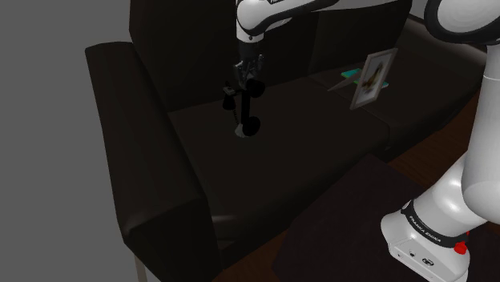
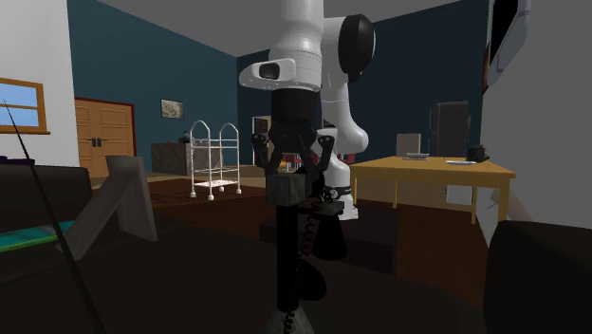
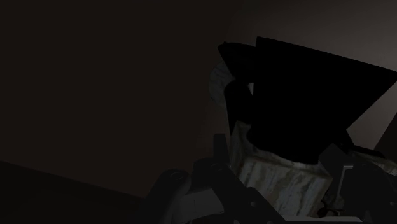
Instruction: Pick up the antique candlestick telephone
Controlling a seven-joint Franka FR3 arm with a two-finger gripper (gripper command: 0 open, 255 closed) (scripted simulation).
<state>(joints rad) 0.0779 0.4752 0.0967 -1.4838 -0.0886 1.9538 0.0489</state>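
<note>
1. Close range, wrist view: the candlestick telephone (image 3: 305,95) lies directly ahead of the gripper (image 3: 280,197). This view adds a black flared mouthpiece above a pale, mottled body section.
2. Gripper state: it appears to be grasping the telephone. In the shoulder view the gripper sits at the telephone's top end.
3. Telephone position: upright on the seat cushion of the dark sofa (image 1: 144,120), base on the cushion, between the shoulder view's left armrest and the picture frame (image 1: 375,76). It stands well apart from both.
4. Count on the sofa: one telephone, one picture frame, and one flat teal item (image 1: 346,78) beside the frame.
5. Clearance: bare cushion surrounds the base on all sides. A low dark table (image 1: 344,216) stands in front of the sofa, next to the stand (image 1: 429,240).
6. Far range: the second exterior view adds the room behind the arm, with one white trolley (image 2: 213,157), one wooden table (image 2: 432,171) and one wooden double door (image 2: 104,138).
</note>
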